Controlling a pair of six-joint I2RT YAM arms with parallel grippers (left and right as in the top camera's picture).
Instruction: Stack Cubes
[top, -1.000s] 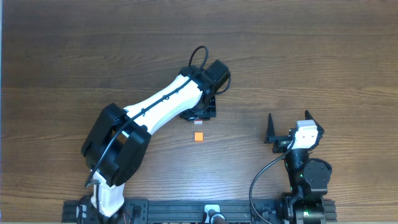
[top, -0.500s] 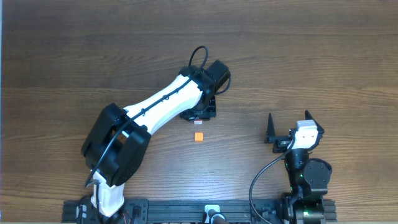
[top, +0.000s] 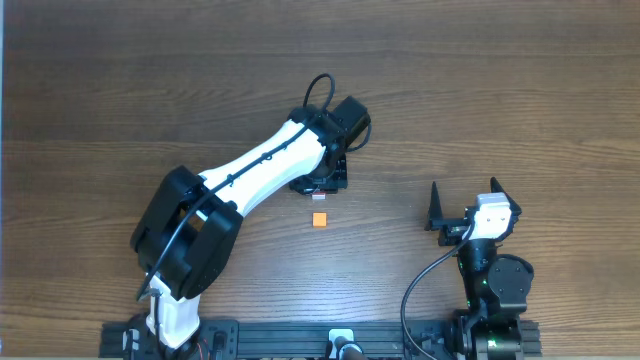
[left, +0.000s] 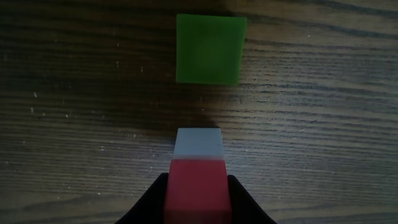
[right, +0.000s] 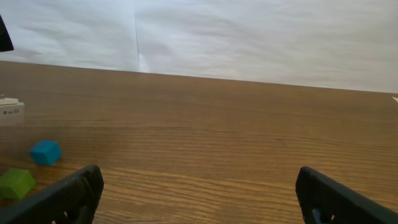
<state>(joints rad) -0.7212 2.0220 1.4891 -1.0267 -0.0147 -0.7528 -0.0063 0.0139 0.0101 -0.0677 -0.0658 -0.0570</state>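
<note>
The left gripper (left: 198, 183) is closed on a red cube (left: 197, 196), which fills the gap between its two dark fingers (left: 146, 208). A white piece (left: 198, 142) sits against the cube's far end, past the fingertips; whether it is a separate cube cannot be told. Beyond it, with bare table (left: 74, 124) between, a green cube (left: 210, 48) lies flat, roughly in line with the fingers and a little to one side. From above, an orange cube (top: 319, 220) lies on the table near this gripper, on the side toward the arm bases. The right gripper (right: 199, 177) sits near its own base with fingers (right: 68, 196) spread wide and nothing between them. A blue cube (right: 45, 152) lies well apart from it, near the green one.
</note>
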